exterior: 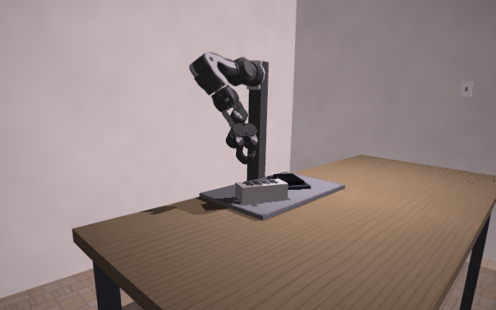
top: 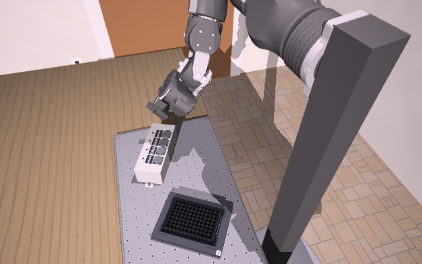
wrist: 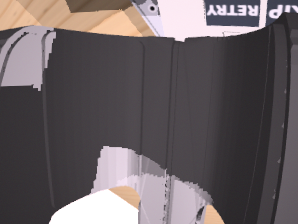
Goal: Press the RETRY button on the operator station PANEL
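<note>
The claw [top: 156, 109] hangs in the air above the far end of the PANEL [top: 153, 159], not touching it; its fingers are pressed narrow together with nothing between them. The PANEL is a pale box standing on a grey perforated plate [top: 135, 216] that lies at one edge of the wooden worktop [exterior: 318, 246]. The box's far end sits near the plate's far edge, and a strip of bare plate runs along both of its long sides.

On the PANEL there are four round buttons in one row, each with a dark label beside it. In the wrist view the RETRY label [wrist: 232, 10] reads upside down near the top edge, with part of another label to its right. The lamps are too small to judge.

One well plate, C15 [top: 193, 221], lies flat in one nest [top: 159, 233], just beyond the PANEL's near end and apart from it. One post [top: 324, 152] carries the arm at the plate's near corner. Most of the worktop stretches away open beyond the plate.
</note>
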{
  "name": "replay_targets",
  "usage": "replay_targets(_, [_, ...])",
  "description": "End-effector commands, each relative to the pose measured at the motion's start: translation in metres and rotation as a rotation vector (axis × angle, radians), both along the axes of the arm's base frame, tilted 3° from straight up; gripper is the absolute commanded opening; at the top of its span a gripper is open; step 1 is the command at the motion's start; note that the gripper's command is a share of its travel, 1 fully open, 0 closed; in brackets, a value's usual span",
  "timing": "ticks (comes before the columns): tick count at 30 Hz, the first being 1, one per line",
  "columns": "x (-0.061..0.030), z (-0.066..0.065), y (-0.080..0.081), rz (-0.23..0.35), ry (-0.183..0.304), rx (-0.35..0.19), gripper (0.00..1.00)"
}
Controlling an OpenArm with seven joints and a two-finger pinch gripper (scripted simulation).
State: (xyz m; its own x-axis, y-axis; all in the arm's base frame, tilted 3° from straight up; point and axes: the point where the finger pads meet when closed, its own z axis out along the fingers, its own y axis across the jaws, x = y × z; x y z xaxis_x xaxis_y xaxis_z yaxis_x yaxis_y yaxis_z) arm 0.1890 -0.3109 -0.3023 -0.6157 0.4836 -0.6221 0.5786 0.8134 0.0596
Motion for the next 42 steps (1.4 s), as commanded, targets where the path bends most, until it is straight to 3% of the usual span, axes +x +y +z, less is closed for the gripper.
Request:
replay_targets(1, [0.0023, 0.002, 0.0, -0.003, -0.008, -0.006, 0.0])
replay_targets(31, [0.0034, 0.002, 0.003, -0.004, -0.009, -0.007, 0.0])
replay_targets(36, [0.0025, -0.03, 0.008, 0.0, -0.009, -0.003, 0.0])
replay_targets(42, [0.0025, -0.03, 0.008, 0.0, -0.009, -0.003, 0.0])
